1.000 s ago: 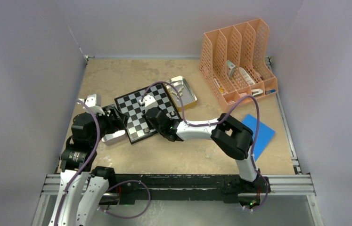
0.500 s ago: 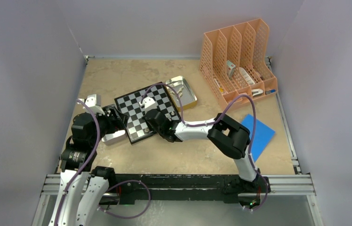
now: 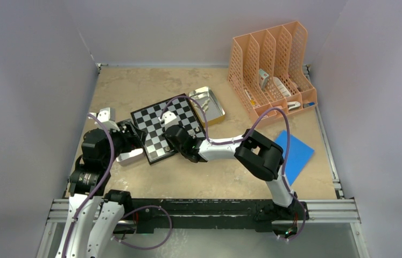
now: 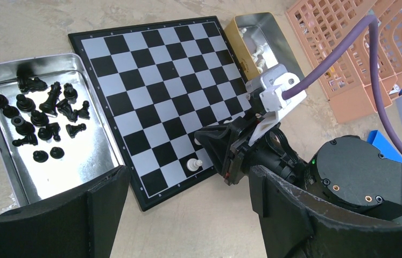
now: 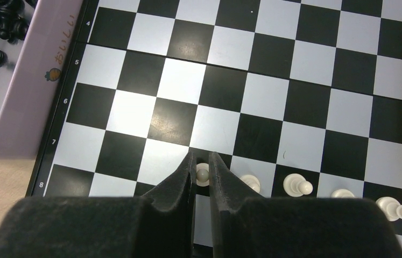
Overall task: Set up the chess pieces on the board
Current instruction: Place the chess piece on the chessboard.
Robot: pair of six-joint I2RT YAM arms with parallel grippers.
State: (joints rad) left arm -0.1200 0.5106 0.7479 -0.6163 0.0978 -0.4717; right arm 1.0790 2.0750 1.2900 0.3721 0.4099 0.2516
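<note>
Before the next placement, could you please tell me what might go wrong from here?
1. The right jaws pinch a pale pawn on the board; opening unevenly could tip it.
2. The next piece stands close beside it; withdrawing may knock it over.

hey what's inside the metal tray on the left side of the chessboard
Loose black chess pieces lie on the tray's shiny floor, some upright, some tipped over. Its near end is covered by a finger of the left gripper, so anything there cannot be seen.
</note>
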